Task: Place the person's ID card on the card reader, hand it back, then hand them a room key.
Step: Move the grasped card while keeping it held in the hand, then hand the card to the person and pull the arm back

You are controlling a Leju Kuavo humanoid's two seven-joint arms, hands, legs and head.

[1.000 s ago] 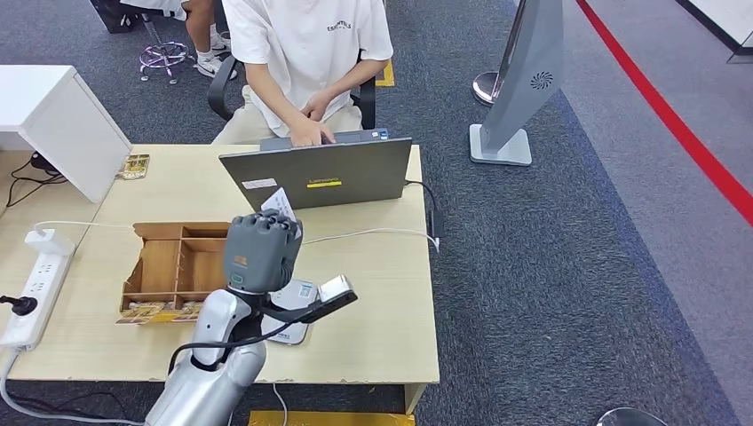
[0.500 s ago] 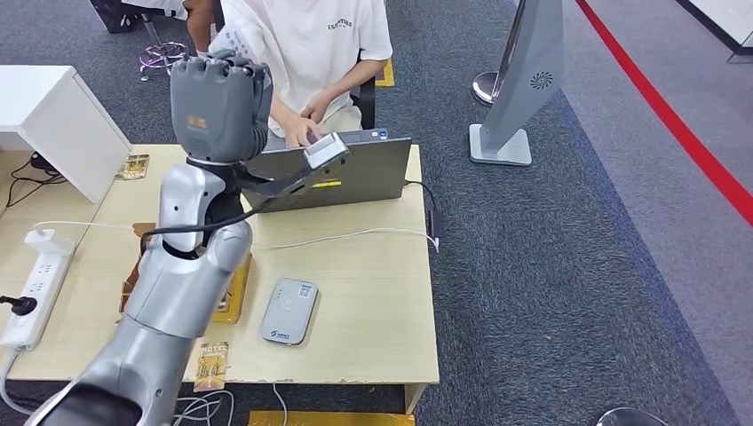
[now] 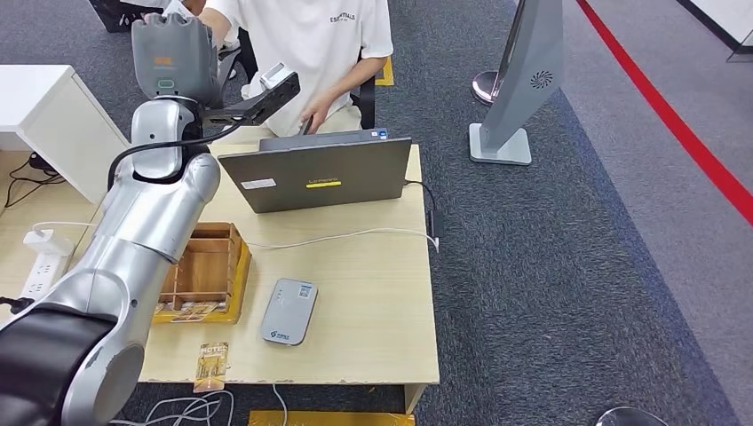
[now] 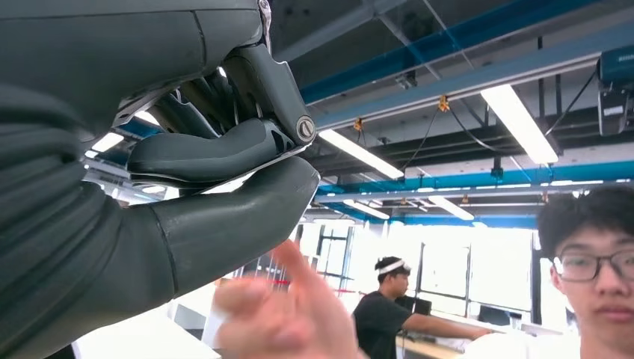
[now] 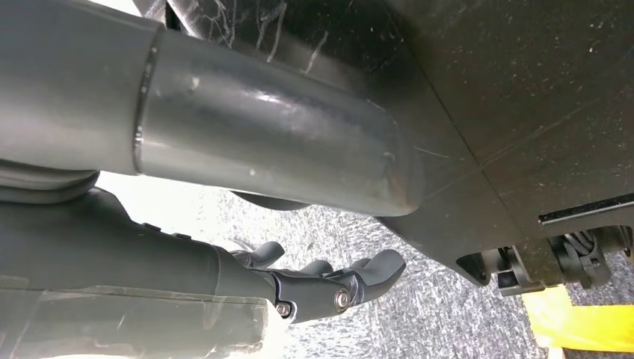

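The left arm reached up and across the bench [image 3: 373,293] toward the seated person [image 3: 311,44], with the left hand [image 3: 173,49] raised beyond the open laptop [image 3: 320,177]. In the left wrist view a thin pale card [image 4: 232,173] showed edge-on, pinched between the thick thumb and the darker fingers [image 4: 209,153] lying over it. The person's hand [image 4: 288,314] was lifted just beside that thumb, blurred, and whether it touched the card could not be told. The card's printing was not readable. On the bench the grey card reader [image 3: 289,311] lay flat near the front edge with nothing on it. The wooden tray [image 3: 209,266] sat just to its left, partly behind the silver forearm. A small printed key card [image 3: 211,364] lay at the bench's front edge, apart from both. A white power strip [image 3: 40,266] rested on the far left. The right hand [image 5: 314,288] hung low beside the robot's body over grey carpet. Its fingers looked loosely bent, and the hand was open.
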